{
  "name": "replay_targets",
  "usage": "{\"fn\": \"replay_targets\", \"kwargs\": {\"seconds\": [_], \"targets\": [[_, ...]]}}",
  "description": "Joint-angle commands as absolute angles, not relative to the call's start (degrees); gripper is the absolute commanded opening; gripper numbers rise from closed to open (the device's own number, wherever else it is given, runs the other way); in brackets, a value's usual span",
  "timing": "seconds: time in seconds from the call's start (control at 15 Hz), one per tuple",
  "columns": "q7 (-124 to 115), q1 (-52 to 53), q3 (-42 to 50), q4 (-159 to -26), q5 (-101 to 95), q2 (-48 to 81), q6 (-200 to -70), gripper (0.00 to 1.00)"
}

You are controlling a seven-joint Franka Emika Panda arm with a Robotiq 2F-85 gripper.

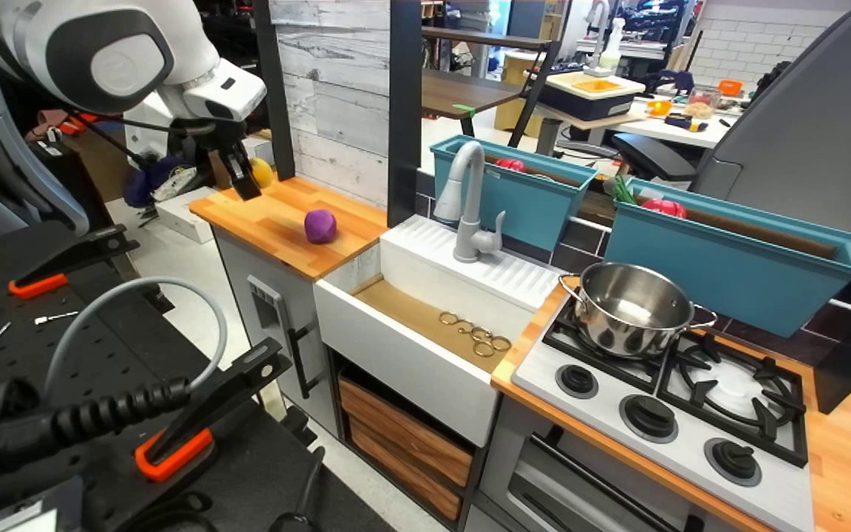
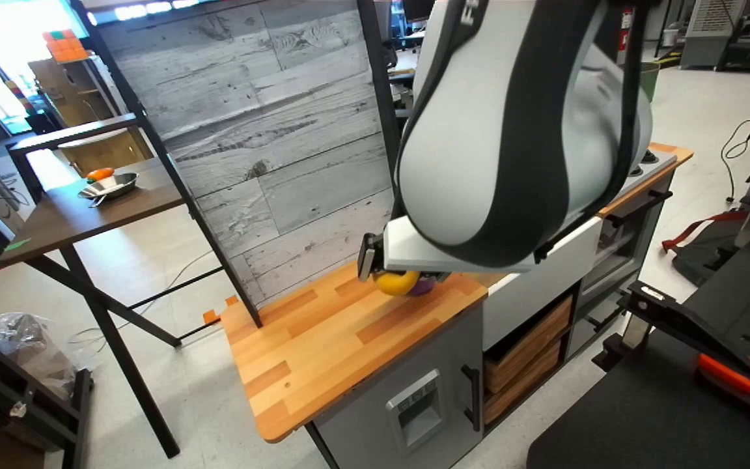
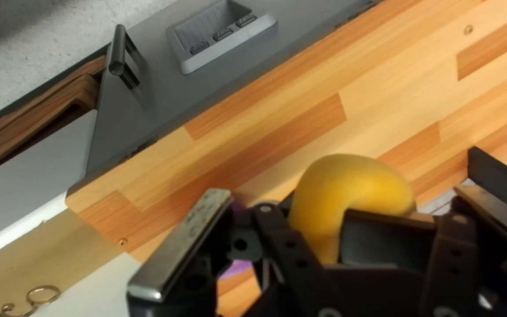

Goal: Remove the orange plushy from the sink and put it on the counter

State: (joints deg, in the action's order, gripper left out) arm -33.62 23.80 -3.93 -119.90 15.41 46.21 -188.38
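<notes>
The counter [image 2: 329, 358] is lying open toward its outer end; a plank panel [image 2: 284, 143] is barring its back, a purple ball [image 1: 320, 226] is standing near the sink [image 1: 403, 362], and a faucet [image 1: 471, 210] is rising at the sink's rear.

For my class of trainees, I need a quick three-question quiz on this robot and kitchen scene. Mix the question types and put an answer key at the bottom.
1. Multiple choice: Where is the orange plushy?
A) Inside the pot
B) Between the jaws, above the counter
C) On a burner

2. True or false: The purple ball rests on the counter.

3. Fill in the blank: Several gold-coloured rings lie on the floor of the ____.

Key:
1. B
2. True
3. sink
</notes>
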Motion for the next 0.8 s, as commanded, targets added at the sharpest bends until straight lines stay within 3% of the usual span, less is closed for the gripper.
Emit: {"fn": "replay_targets", "kwargs": {"seconds": [0.0,0.67,0.73], "targets": [[-30.6,26.3,-2.8,-110.7,17.3,55.8,-188.4,0.00],[-32.2,33.2,2.3,-90.4,20.3,71.0,-185.7,0.00],[-32.3,33.9,3.1,-89.1,20.6,71.8,-185.1,0.25]]}}
